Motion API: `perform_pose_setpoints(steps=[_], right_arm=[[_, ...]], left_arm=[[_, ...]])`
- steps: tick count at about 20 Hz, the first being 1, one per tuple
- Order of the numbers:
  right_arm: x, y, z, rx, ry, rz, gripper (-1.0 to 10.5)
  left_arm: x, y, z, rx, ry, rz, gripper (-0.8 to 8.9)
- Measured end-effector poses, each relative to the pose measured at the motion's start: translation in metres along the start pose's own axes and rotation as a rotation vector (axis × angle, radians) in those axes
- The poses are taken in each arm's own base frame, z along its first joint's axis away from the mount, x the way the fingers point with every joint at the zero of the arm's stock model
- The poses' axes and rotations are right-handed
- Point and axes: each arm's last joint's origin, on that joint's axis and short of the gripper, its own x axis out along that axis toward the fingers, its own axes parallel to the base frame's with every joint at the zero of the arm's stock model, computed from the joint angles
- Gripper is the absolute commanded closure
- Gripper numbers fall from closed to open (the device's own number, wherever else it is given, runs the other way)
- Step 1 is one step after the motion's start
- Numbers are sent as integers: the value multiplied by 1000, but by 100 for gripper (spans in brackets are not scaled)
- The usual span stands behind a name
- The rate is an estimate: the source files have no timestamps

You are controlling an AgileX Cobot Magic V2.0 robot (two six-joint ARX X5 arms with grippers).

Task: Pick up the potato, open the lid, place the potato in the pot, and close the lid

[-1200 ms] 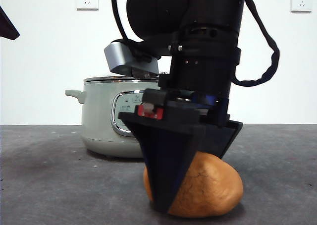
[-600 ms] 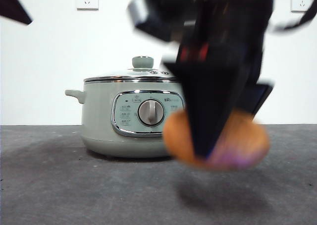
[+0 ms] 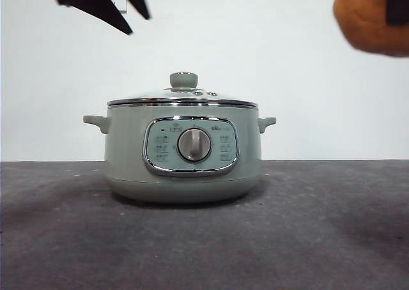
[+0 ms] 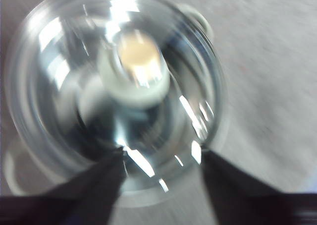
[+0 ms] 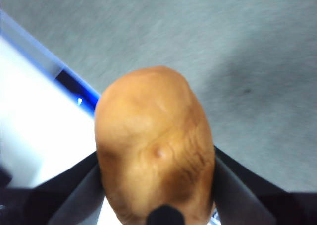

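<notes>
Clamped on the potato (image 5: pixel 154 160), the right gripper (image 5: pixel 156 185) is holding it high in the air, well clear of the grey table (image 3: pixel 332 239); the front view is catching only part of the potato (image 3: pixel 367 18) at its top right corner, a dark jaw crossing it. Spread apart and holding nothing, the left gripper (image 4: pixel 161 158) is hovering above the lid (image 4: pixel 74 86), its jaws up and to the left of the blurred knob (image 4: pixel 136 71). Seated on the pot (image 3: pixel 128 156), the lid (image 3: pixel 182 100) is covering it fully. A wall socket behind the left gripper (image 3: pixel 105 2) is mostly hidden.
</notes>
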Motion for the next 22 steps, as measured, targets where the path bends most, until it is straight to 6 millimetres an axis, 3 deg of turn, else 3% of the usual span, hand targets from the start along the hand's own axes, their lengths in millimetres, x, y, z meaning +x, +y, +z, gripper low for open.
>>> perform_pose_setpoints(steps=[4,10,16,22], right_arm=[[-8,-2,0,40,-94,-38,958],[-10,0,9,64,-197,0,958],[-11,1,15,93,-251,25,958],[-11,1,17,97,-271,30,958]], left_arm=[[28,-5,30,32,-5,31,268],[94,9,35,30,66,88,270],[96,8,34,33,70,97,280],[103,-15,33,91,95,181,309]])
